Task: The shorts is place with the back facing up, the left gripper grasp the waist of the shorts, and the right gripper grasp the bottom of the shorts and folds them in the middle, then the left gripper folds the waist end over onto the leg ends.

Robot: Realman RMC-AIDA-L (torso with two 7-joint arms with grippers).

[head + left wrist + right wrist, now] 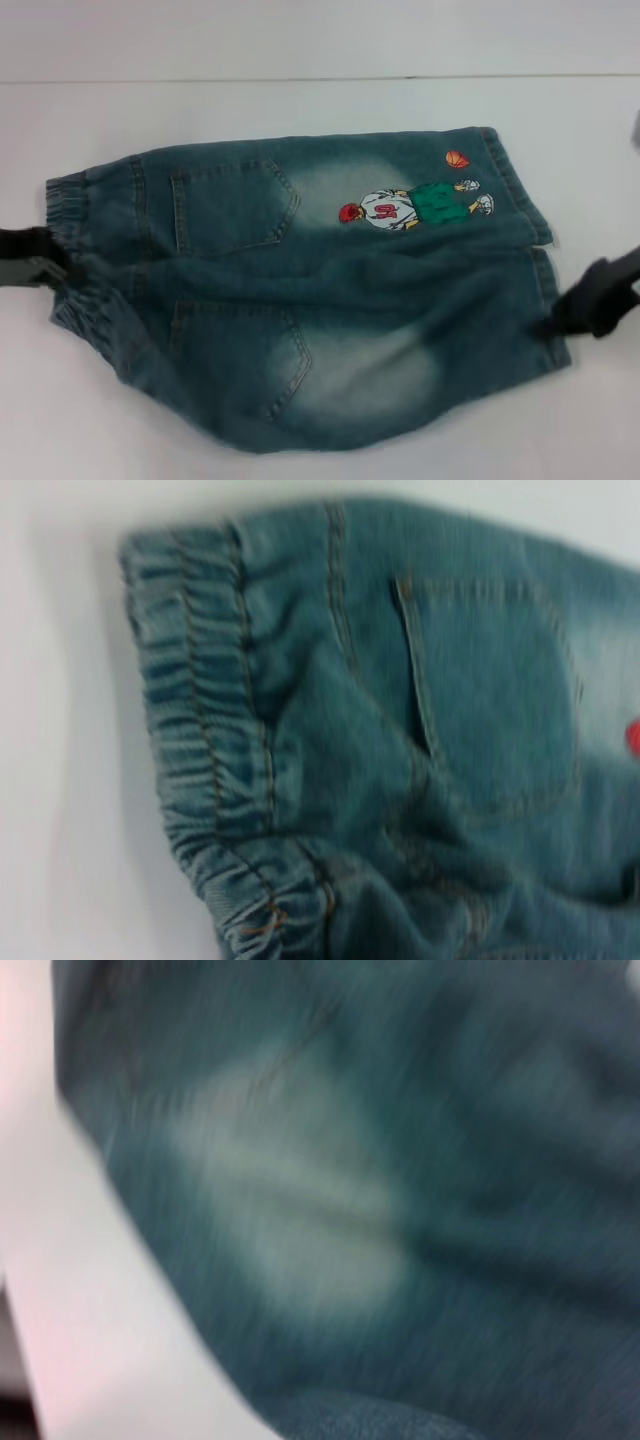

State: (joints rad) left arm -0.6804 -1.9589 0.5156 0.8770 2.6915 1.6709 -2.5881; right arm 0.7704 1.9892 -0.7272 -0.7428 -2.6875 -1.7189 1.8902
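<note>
We see one pair of denim shorts [300, 300] lying back side up across the middle of the white table [300, 110], its waistband [70, 250] pointing to 9 o'clock and its two leg hems [540, 260] to 3 o'clock. We count two back pockets [230, 205], one above the other in the head view, and one embroidered figure [410, 205] with one small orange ball [457, 158] on the leg toward 12 o'clock. There are two grippers. The left gripper [45, 262] sits at the 9 o'clock edge, touching the gathered waistband about midway along it; its fingers pinch the cloth. The right gripper [590, 300] sits at the 3 o'clock edge against the hem of the nearer leg; we cannot tell its grip. The left wrist view shows the elastic waistband and one pocket close up.
</note>
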